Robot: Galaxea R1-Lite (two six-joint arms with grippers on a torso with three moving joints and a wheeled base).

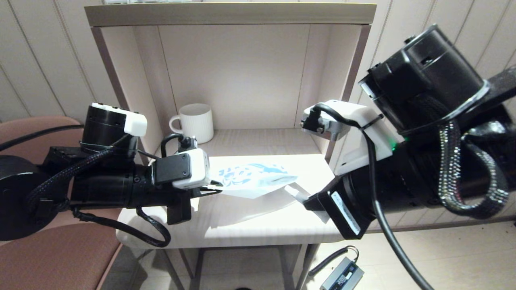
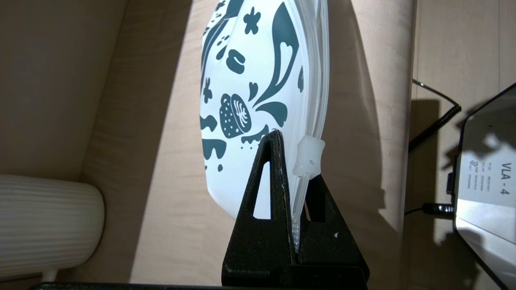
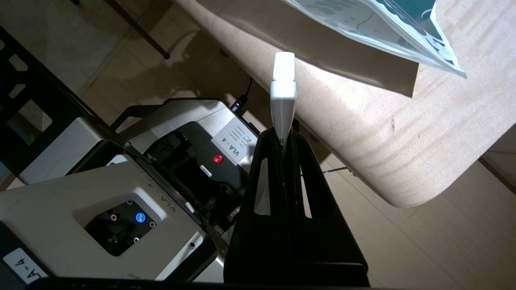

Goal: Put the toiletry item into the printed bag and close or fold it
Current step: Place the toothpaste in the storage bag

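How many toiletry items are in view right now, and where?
1. A small white tube is clamped in the right end effector, off the desk's front edge, short of the printed bag the left end effector holds up. Others may be hidden.

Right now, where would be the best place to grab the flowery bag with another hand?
Pinch the zip edge at the free end of the printed bag, coming from the robot's right. The bag is flat and thin, held off the table by the left gripper, jaws shut on that edge beside the slider. The right gripper already holds a white tube.
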